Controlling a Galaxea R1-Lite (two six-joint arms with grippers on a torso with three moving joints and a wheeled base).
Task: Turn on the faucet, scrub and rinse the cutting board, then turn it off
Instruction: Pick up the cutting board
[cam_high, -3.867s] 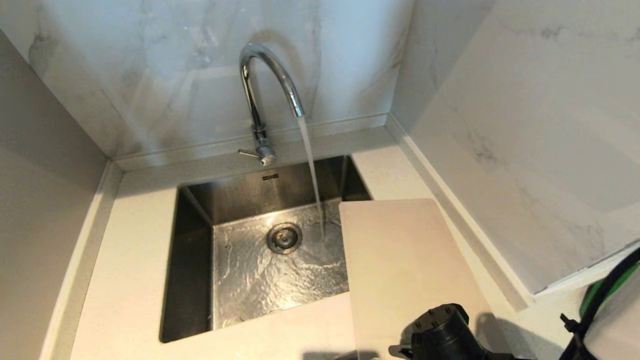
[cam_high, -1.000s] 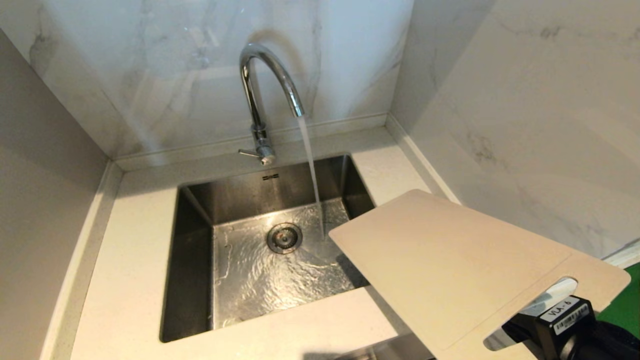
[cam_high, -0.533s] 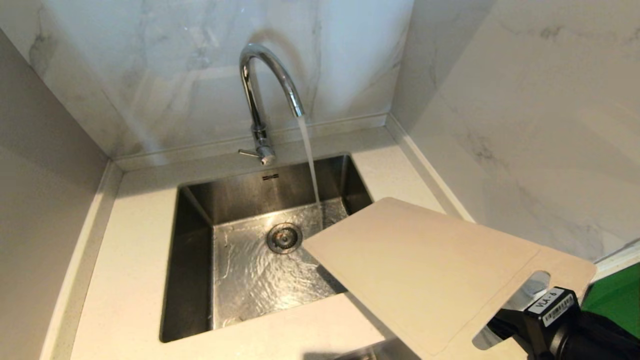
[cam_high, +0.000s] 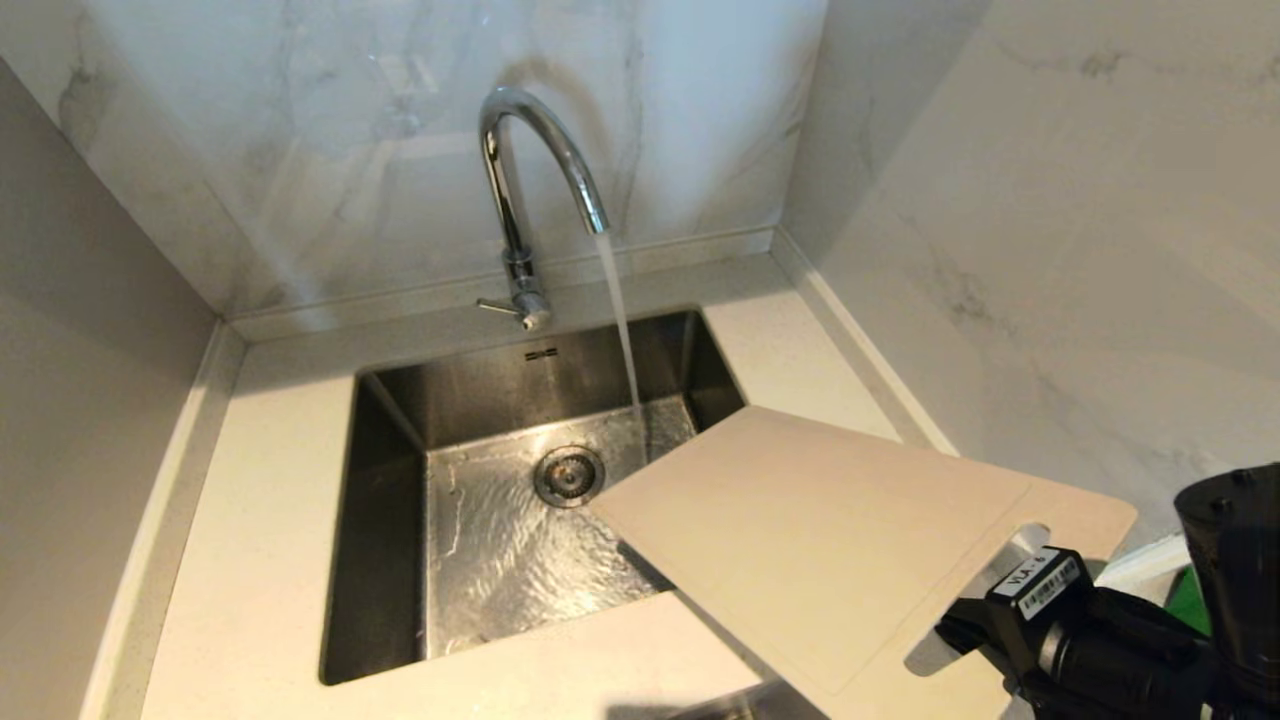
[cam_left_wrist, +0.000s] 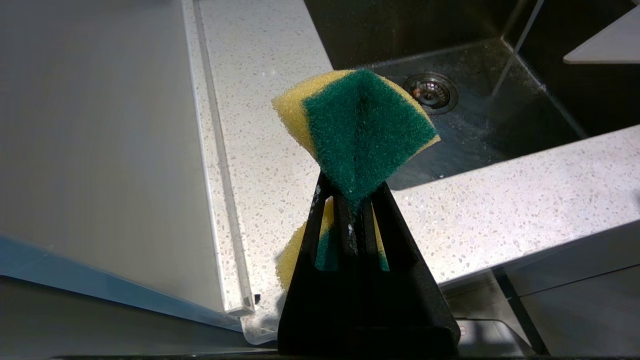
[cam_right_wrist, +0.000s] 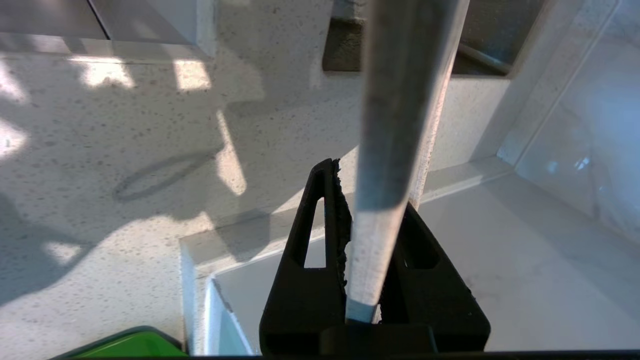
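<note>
Lower right of the head view: the right gripper (cam_high: 985, 625), black with a white label, is clamped on the handle end of the cutting board (cam_high: 820, 540). In the right wrist view its fingers (cam_right_wrist: 327, 220) pinch the board's (cam_right_wrist: 395, 125) thin edge between them, closed down tight on the plastic. The board is off the counter (cam_high: 260, 520), tilted, running from that lower-right grip up toward the centre of the frame, its far corner hanging over the right part of the sink (cam_high: 390, 520). The handle slot sits right by the gripper.

The left gripper (cam_left_wrist: 352, 200) is out of the head view; its own camera shows it squeezed shut on a yellow-and-green sponge (cam_left_wrist: 360, 135), folded between the fingers, hovering above the speckled counter (cam_left_wrist: 500, 210) beside the basin.

Mid frame, the steel sink shows its drain (cam_high: 568, 474) just left of the board's corner, the bottom rippling with water. The stream (cam_high: 618, 320) falls just behind the board's far edge; whether it touches, I can't tell.

Upper centre, the chrome faucet (cam_high: 520, 190) arches over the basin, running, against the marble wall (cam_high: 350, 150).
</note>
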